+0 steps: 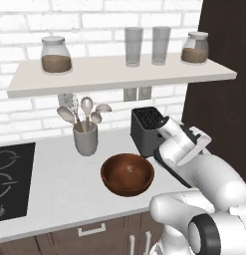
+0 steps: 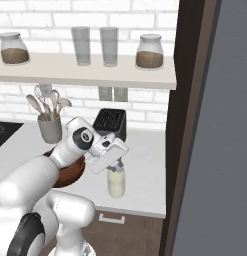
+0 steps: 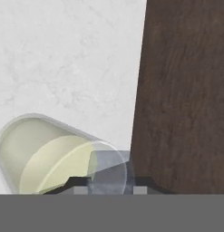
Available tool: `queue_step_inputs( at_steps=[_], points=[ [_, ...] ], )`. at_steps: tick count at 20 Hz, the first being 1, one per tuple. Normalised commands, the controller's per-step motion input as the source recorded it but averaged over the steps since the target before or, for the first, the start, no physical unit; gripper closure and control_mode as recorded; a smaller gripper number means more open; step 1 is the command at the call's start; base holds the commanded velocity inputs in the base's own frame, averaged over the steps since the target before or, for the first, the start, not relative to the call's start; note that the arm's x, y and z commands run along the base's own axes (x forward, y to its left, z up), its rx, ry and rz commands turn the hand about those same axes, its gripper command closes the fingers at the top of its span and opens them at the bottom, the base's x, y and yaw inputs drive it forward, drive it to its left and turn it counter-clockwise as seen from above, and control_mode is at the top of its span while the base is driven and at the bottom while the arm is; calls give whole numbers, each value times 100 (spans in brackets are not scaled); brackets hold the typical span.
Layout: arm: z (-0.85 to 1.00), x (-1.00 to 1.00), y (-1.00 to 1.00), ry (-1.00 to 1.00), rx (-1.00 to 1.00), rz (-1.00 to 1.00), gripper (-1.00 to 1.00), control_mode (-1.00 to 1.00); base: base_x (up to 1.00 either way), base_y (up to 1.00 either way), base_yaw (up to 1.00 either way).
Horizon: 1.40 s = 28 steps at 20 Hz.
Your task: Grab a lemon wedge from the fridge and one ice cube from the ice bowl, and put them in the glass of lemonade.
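The small clear glass of pale yellow lemonade [image 2: 116, 182] stands on the white tabletop [image 2: 145, 170], right under the hand [image 2: 118, 165]. The hand's fingers are pinched on a see-through ice cube [image 3: 109, 172]. Let go only when it hangs over the middle.

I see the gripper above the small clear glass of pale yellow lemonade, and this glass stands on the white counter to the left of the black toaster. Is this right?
Not quite. The small clear glass of pale yellow lemonade stands on the white counter in front of the black toaster, nearer the counter's front edge, not to its left. The right base view shows this. The gripper is indeed above the glass.
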Motion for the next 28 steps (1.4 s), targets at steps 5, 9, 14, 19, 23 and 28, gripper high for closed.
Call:
queue_step_inputs(
  at_steps=[5,9,14,19,23,28],
  points=[
    [0,-2,0,0,0,0,100,-100,0,0,0],
    [0,0,0,0,0,0,-100,-100,0,0,0],
    [5,0,0,-1,0,0,-100,-100,0,0,0],
    [26,-1,0,0,0,0,-100,-100,0,0,0],
    [24,-4,0,0,0,0,-100,-100,0,0,0],
    [9,-3,0,0,0,0,-100,-100,0,0,0]
  ],
)
